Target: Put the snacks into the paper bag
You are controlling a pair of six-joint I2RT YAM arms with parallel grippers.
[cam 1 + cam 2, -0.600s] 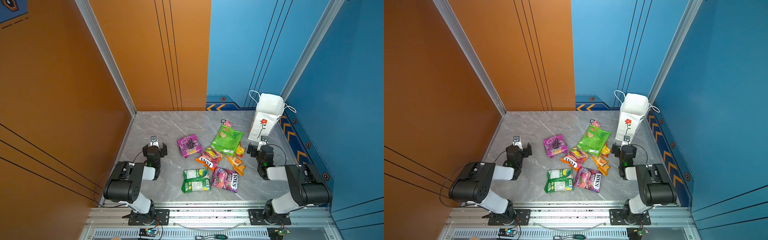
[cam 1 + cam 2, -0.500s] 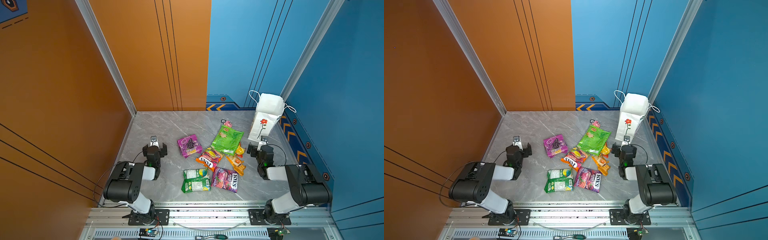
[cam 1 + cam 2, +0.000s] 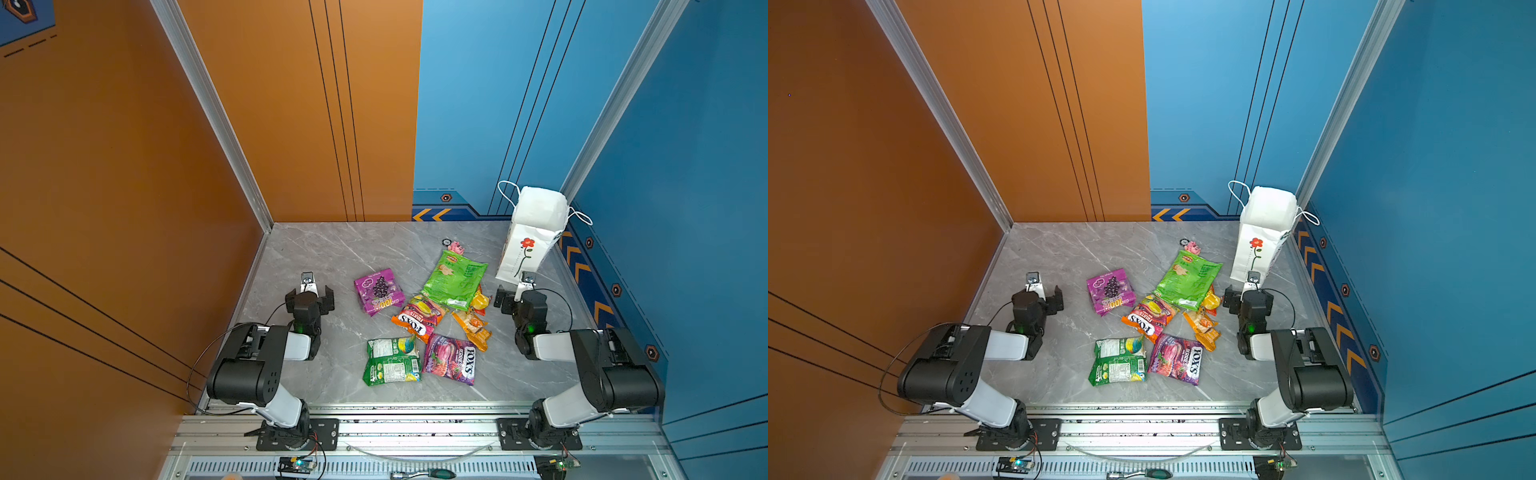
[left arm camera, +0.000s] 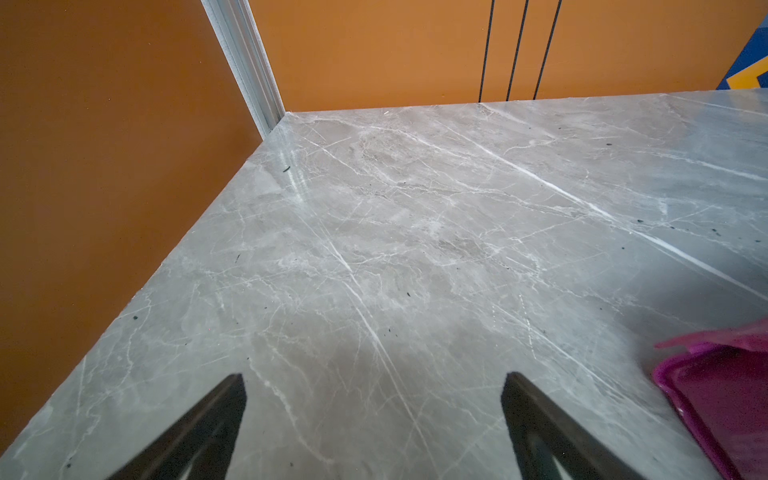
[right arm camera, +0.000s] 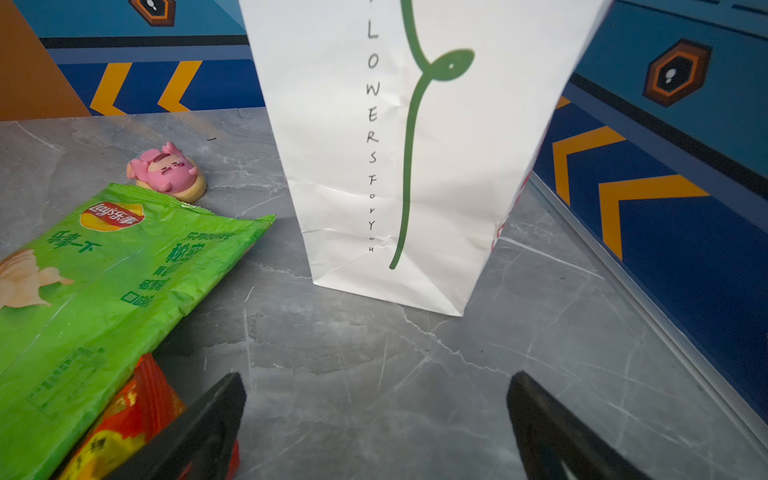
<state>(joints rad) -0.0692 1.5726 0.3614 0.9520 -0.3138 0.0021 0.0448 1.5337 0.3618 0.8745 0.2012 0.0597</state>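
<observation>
No change is noted; left pincer (image 3: 310,293) and right pincer (image 5: 376,376) are held wide open, empty. The glossy plastic snack packets (image 3: 455,280) are found outside the tall white paper bag (image 3: 536,232).

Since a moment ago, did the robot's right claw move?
No. In a top view the right claw sits in the same spot as before, open, right by the bottom edge of the paper bag.

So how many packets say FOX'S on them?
2. The orange FOX'S packet sits mid-pile, next to the big green packet; the purple FOX'S packet lies at the pile's near end. Overlapped packets could hide more.
</observation>
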